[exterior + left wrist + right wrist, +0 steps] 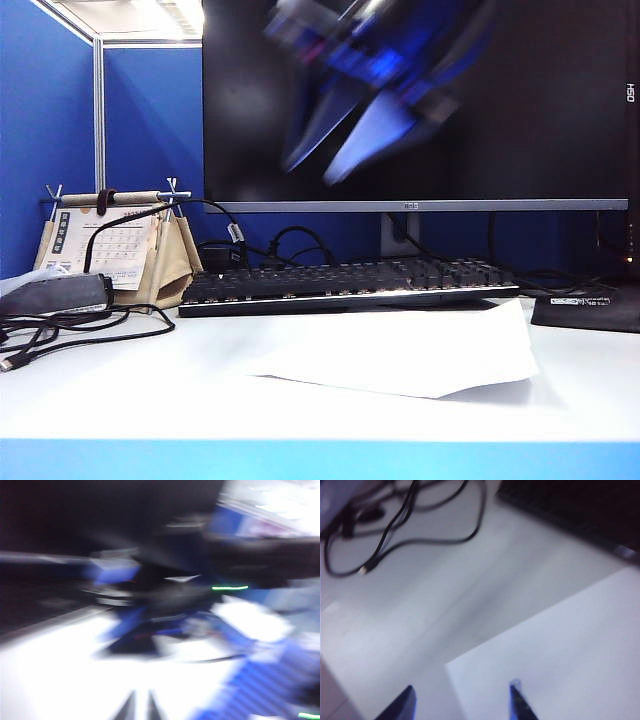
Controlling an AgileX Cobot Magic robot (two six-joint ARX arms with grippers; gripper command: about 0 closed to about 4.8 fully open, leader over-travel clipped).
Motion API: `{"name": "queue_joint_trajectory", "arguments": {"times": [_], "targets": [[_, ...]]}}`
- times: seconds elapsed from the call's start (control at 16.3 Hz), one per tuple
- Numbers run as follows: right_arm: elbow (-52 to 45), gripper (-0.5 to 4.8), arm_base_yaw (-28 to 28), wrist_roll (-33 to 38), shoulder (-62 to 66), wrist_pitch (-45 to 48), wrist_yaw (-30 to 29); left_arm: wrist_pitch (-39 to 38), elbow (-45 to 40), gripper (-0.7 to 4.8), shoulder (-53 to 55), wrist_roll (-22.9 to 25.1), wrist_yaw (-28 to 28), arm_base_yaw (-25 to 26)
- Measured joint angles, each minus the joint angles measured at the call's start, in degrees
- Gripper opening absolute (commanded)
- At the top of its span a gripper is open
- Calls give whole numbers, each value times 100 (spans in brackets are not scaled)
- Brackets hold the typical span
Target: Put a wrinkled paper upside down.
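**Paper lies loose, both pincers clear of it**

Wrinkled paper (pixel 415 350) lies flat-ish on the worktop (pixel 150 380), lower centre-right of ext. view, just in front of the keyboard (pixel 345 283); far right corner curls up, so there's a lip to grab.

Right pincer (pixel 462 702): tips spread, nothing between them, hovering over the sheet's near corner in wrist view.

Left pincer (pixel 142 707): wrist view badly blurred; tips look nearly together, empty as far as I can tell.

Blue smear (pixel 370 90) in upper centre of ext. view is an arm, can't tell which.
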Motion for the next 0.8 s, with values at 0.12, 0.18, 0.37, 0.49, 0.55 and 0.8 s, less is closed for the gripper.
{"name": "queue_joint_trajectory", "arguments": {"times": [0.12, 0.18, 0.37, 0.49, 0.55, 0.8], "targets": [[-691, 135, -9, 17, -946, 597, 470, -1174, 94, 20, -435, 426, -1093, 0], [-1152, 92, -9, 24, -1504, 920, 621, -1663, 96, 20, -629, 490, -1593, -2], [-2417, -1, 0, 26, -3064, 1711, 1322, -2347, 68, 20, -1027, 514, -2898, 2], [-3287, -1, 0, 28, -4256, 1843, 1880, -2092, -20, 20, -1029, 520, -3399, 0], [-3849, -1, 0, 28, -5167, 1878, 2188, -1768, -243, 20, -1027, 531, -3506, 2], [-5134, -1, 0, 33, -7366, 1812, 3224, -955, -1213, 21, -1027, 459, -3578, 2]]}}
